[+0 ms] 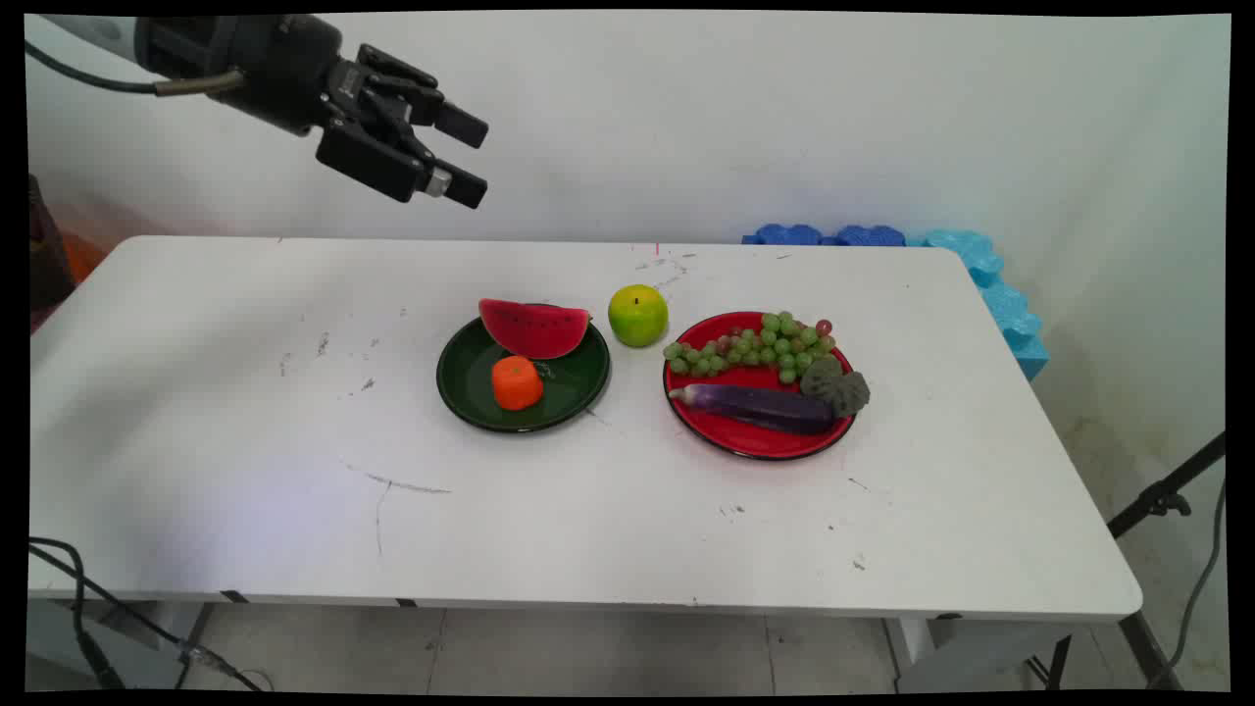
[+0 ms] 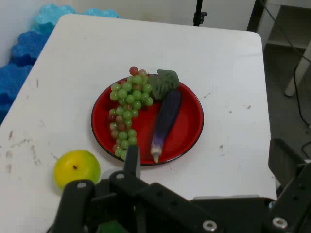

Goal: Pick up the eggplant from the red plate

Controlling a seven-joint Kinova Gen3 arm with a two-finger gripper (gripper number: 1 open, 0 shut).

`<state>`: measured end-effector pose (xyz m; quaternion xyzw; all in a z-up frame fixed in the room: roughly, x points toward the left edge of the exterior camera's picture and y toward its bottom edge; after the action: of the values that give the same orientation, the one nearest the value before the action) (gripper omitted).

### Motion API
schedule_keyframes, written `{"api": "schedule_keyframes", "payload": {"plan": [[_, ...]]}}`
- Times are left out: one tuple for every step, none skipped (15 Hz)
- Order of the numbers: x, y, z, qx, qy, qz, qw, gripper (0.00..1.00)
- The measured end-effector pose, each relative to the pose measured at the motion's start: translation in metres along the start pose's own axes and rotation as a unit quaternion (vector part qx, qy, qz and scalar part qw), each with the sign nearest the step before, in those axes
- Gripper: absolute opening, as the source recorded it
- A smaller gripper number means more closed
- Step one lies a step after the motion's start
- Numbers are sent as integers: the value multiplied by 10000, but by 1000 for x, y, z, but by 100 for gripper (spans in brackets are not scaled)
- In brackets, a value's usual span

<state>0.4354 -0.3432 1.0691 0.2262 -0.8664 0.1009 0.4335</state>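
My gripper (image 1: 473,157) hangs high at the upper left, well above the table's far edge, open and empty, its fingers (image 1: 461,125) pointing right. On the table a dark green plate (image 1: 569,387) holds a watermelon slice (image 1: 534,328) and a small orange fruit (image 1: 516,382). A yellow-green apple (image 1: 637,315) stands on the table between the plates. The red plate (image 1: 775,441) carries green grapes (image 1: 750,348), a purple eggplant (image 1: 765,407) and a grey-green lump (image 1: 835,387). The hand view looks down on the red plate (image 2: 187,133), grapes (image 2: 127,114), eggplant (image 2: 166,121) and apple (image 2: 77,168).
Blue foam blocks (image 1: 980,284) line the table's far right corner. A black stand leg (image 1: 1162,500) and cables sit on the floor at the right. Black cables (image 1: 69,588) hang at the table's front left corner.
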Motion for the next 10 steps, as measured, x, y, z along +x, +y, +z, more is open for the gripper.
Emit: {"api": "schedule_keyframes", "payload": {"plan": [[1, -1, 1, -13, -54, -5, 10000, 100], [2, -3, 3, -8, -112, -5, 9999, 100], [5, -6, 5, 8, -164, -6, 9999, 100], [10, -11, 9, 27, -204, -9, 9998, 100], [16, -16, 15, 42, -233, -1, 9997, 100], [23, -21, 23, 48, -260, 16, 9996, 100], [31, -25, 31, 55, -279, 25, 9996, 100], [40, -29, 43, 64, -296, 27, 9995, 100], [48, -31, 54, 65, -320, 30, 9995, 100], [57, -33, 68, 68, -357, 29, 9993, 100]]}}
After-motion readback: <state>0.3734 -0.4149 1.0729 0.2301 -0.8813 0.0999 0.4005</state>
